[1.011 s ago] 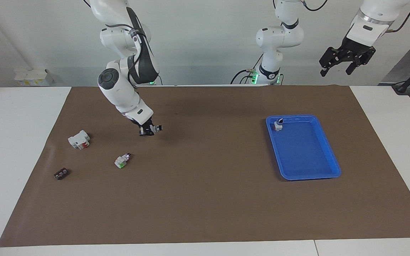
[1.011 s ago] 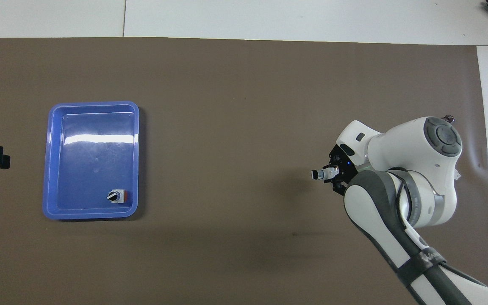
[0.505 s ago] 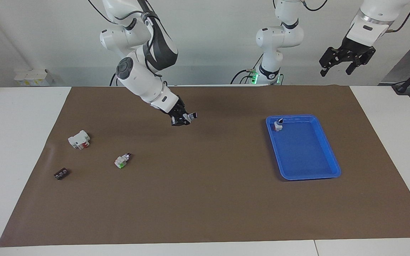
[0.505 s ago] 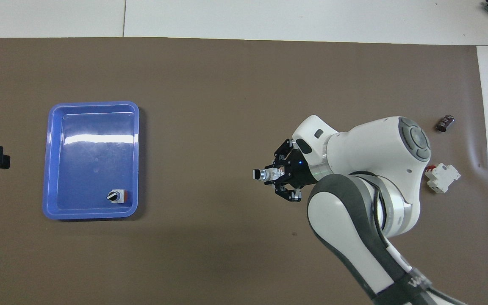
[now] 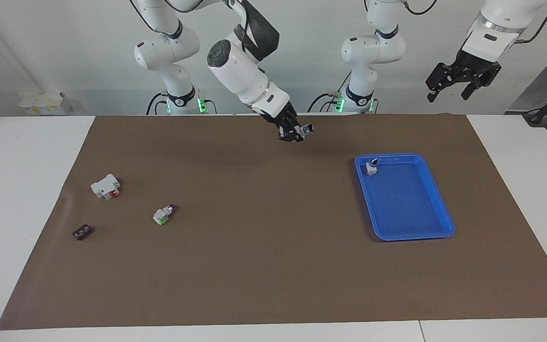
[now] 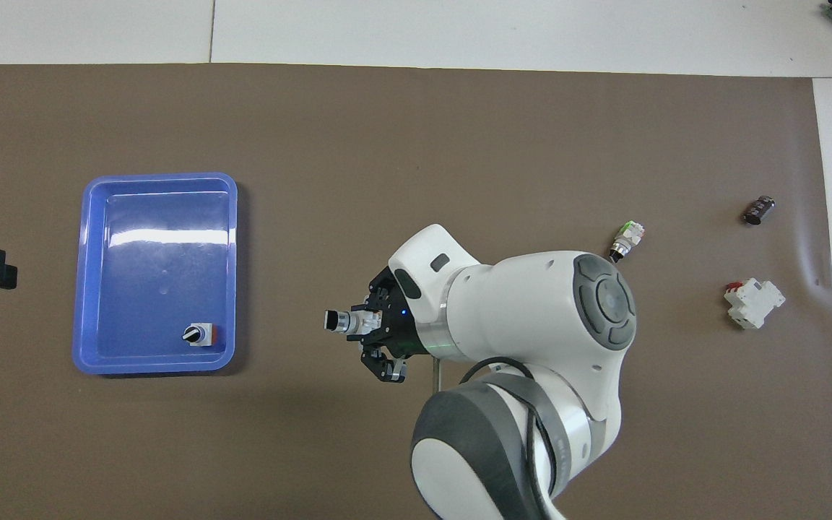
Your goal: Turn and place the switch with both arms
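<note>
Switch [image 5: 305,129]: small white body, black-and-white knob end pointing toward the blue tray [image 5: 439,199]; clamped in right gripper [image 5: 294,132], raised over the brown surface [image 5: 273,266]. Left gripper [image 5: 463,81]: waiting aloft, fingers spread, empty.

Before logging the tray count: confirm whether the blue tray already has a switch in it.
Yes: in the overhead view a switch with a black-and-white knob lies in the blue tray, in the corner nearest the robots.

right pincer [image 5: 297,133] grips switch [image 5: 305,129] above mat | left pincer [image 5: 454,85] waits raised
</note>
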